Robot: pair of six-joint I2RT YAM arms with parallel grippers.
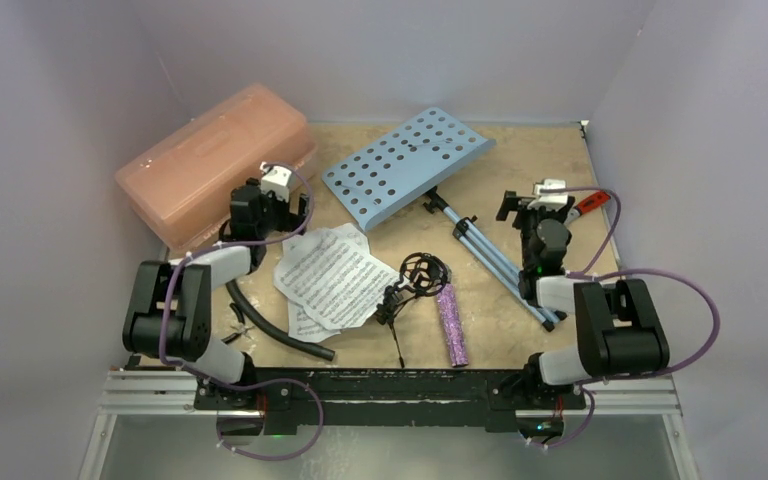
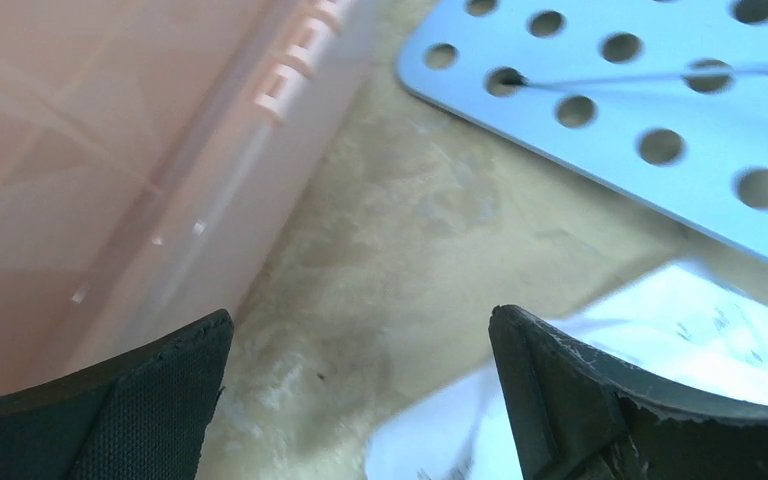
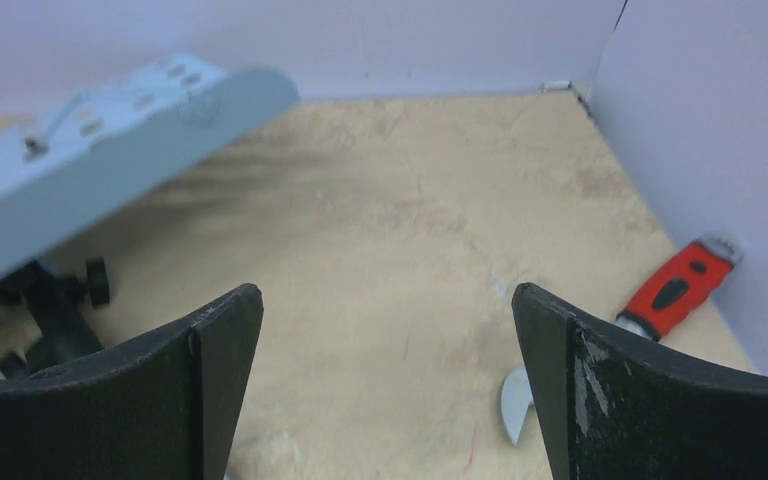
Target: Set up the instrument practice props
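Note:
The light blue perforated music stand (image 1: 405,165) lies tipped on the table with its folded tripod legs (image 1: 490,255) stretching to the near right. White sheet-music pages (image 1: 332,280) lie spread in the middle. Beside them lies the small black mic stand (image 1: 415,280) with its ring mount. The glittery purple tube (image 1: 451,325) lies flat to its right. My left gripper (image 2: 360,315) is open over bare table between the pink box and the stand's plate (image 2: 640,100), by a page's edge (image 2: 660,320). My right gripper (image 3: 387,290) is open and empty, right of the stand's plate (image 3: 90,150).
A pink translucent box (image 1: 215,165) sits at the back left, close to my left arm. A black curved hose (image 1: 275,325) lies at the near left. A red-handled tool (image 3: 680,285) rests by the right wall. Walls enclose the table (image 1: 520,150) on three sides.

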